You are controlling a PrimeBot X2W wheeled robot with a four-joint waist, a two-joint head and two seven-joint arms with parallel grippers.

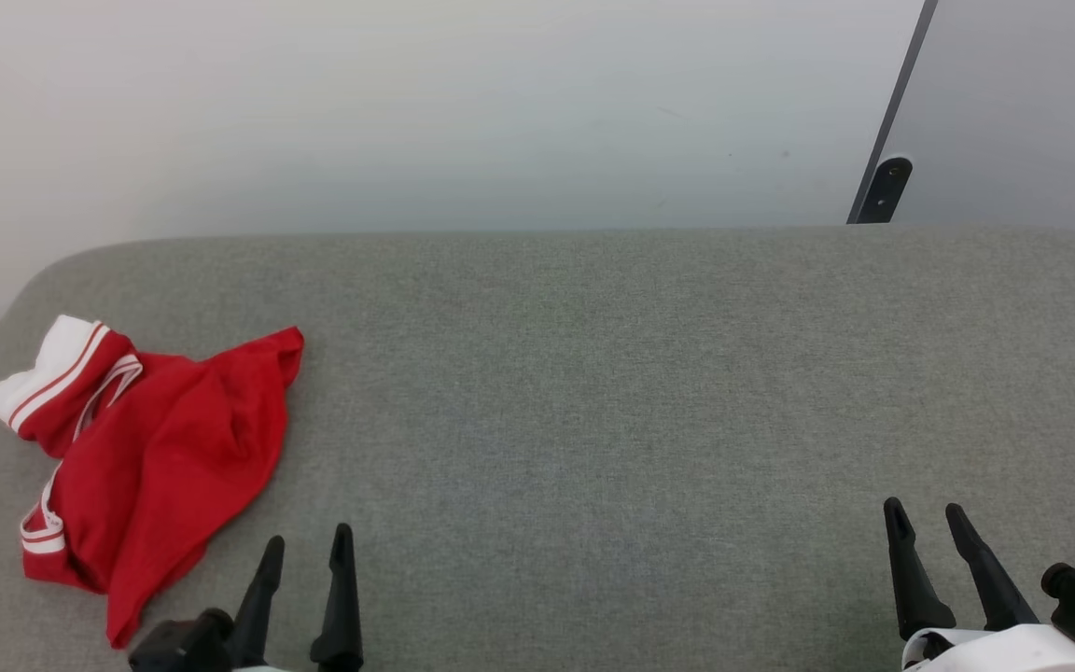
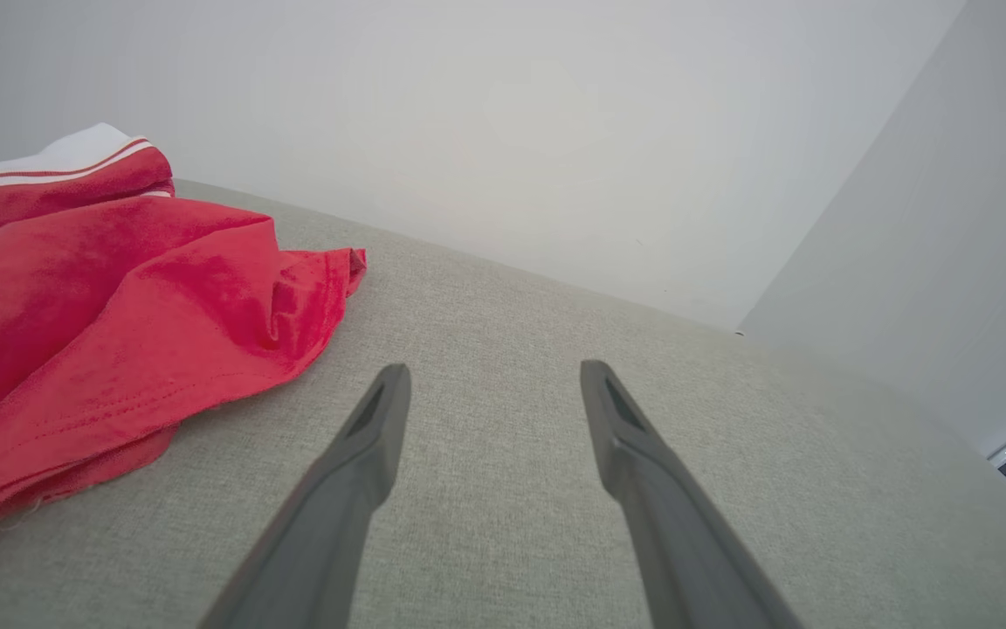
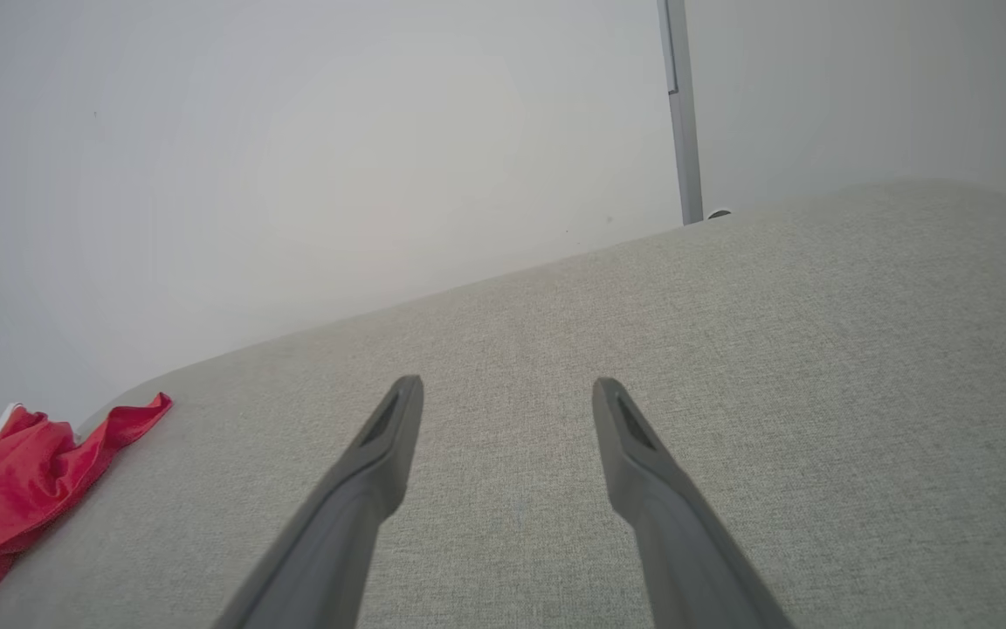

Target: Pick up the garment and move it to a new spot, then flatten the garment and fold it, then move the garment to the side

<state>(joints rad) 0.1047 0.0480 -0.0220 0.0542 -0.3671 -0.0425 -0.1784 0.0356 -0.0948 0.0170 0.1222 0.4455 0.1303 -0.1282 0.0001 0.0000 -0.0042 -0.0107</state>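
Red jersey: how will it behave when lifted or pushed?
Likely floppy: the red jersey lies crumpled in soft folds, so it should drape from a pinch. Probably light, thin cloth. Pushed, it may bunch on the grey woven surface.

Light bright, even, diffuse; source not discernible. Shadows faint, a thin soft one under the edge of the garment point(image 2: 119, 349). Head view sharp; wrist views bend lines at the edges, near fingers point(image 2: 354, 489) slightly soft.

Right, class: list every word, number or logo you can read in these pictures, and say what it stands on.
None readable. The crumpled red garment shows plain cloth and striped trim; no lettering faces the cameras. The grey padded surface and the pale wall bear no text.
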